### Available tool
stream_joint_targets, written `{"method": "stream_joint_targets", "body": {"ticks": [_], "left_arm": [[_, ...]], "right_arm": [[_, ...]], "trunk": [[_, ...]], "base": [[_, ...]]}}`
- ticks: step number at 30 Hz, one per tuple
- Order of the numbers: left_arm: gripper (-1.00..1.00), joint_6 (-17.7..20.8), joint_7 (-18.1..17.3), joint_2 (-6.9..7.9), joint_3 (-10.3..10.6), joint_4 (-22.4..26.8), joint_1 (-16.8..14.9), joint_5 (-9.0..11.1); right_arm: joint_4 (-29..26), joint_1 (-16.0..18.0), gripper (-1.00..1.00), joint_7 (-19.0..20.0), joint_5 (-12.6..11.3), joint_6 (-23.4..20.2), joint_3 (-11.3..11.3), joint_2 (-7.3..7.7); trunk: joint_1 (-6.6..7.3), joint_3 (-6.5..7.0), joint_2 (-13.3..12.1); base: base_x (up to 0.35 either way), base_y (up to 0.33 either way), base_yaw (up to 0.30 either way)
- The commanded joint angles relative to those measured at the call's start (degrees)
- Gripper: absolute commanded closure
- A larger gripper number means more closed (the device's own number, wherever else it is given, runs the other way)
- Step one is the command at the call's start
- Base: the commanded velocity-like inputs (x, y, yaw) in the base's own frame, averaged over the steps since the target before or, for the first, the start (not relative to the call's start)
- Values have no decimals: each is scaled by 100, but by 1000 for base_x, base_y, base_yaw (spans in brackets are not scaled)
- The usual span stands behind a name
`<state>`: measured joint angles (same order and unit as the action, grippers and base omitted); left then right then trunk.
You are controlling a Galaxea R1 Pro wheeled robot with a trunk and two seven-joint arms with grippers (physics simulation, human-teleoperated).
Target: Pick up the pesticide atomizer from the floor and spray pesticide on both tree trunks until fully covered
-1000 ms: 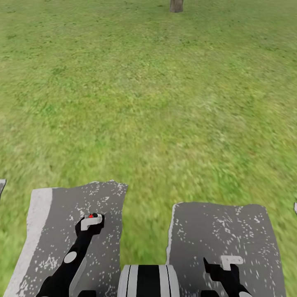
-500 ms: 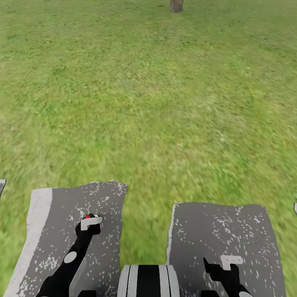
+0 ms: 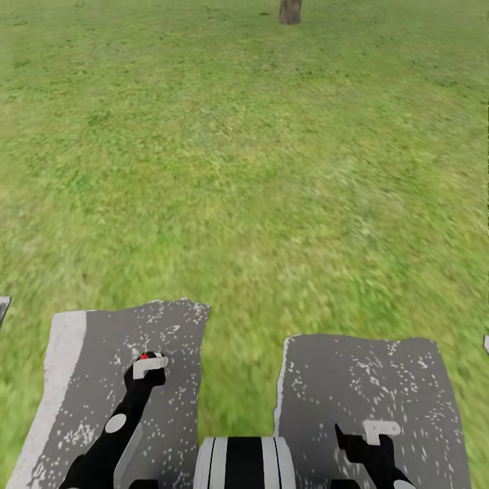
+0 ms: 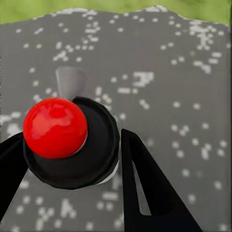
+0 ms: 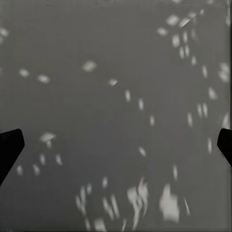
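I count one tree trunk (image 3: 290, 10) at the top edge of my head view, cut off above its base. Two grey speckled slabs (image 3: 125, 380) lie on the grass, lower left and lower right (image 3: 367, 394). Two black arms show, the left (image 3: 119, 424) and the right (image 3: 373, 458). One red ball (image 4: 54, 127) sits on one black round cap (image 4: 92, 154).
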<state>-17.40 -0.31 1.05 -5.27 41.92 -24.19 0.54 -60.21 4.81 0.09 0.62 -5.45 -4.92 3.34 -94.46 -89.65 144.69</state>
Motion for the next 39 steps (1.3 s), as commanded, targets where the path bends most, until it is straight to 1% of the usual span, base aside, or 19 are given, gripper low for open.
{"method": "stream_joint_targets", "body": {"ticks": [1,20,27,30,32,33,34,37,39], "left_arm": [[100,0,-1,0,0,0,1,1],[100,6,-2,0,0,39,1,0],[100,55,21,0,0,354,1,6],[100,80,22,0,0,400,-2,7],[100,311,22,3,0,467,-5,5],[100,531,19,5,-2,553,-6,6],[100,924,17,7,-5,708,-5,9],[100,1550,20,8,-12,1033,-3,15],[100,1662,22,4,-10,1103,-4,16]], "right_arm": [[0,-2,-100,0,0,-2,0,0],[5,-3,-100,0,0,0,0,-2],[8,0,-100,0,0,0,8,-9],[9,1,-100,0,-12,0,3,-9],[9,0,-100,0,-20,-5,1,-7],[9,1,-100,0,-26,-6,1,-5],[9,0,-100,0,-32,-5,0,-2],[9,0,-100,0,-48,-2,-5,5],[8,-2,-100,4,-56,-6,-7,7]], "trunk": [[2,23,-2],[51,444,-27],[69,599,-36],[77,665,-40],[82,710,-43],[85,732,-44],[88,754,-46],[95,821,-50],[100,865,-52]], "base": [[0,0,0],[0,0,0],[0,0,0],[0,0,0],[0,0,0],[0,0,0],[0,0,0],[0,0,0],[0,0,0]]}}
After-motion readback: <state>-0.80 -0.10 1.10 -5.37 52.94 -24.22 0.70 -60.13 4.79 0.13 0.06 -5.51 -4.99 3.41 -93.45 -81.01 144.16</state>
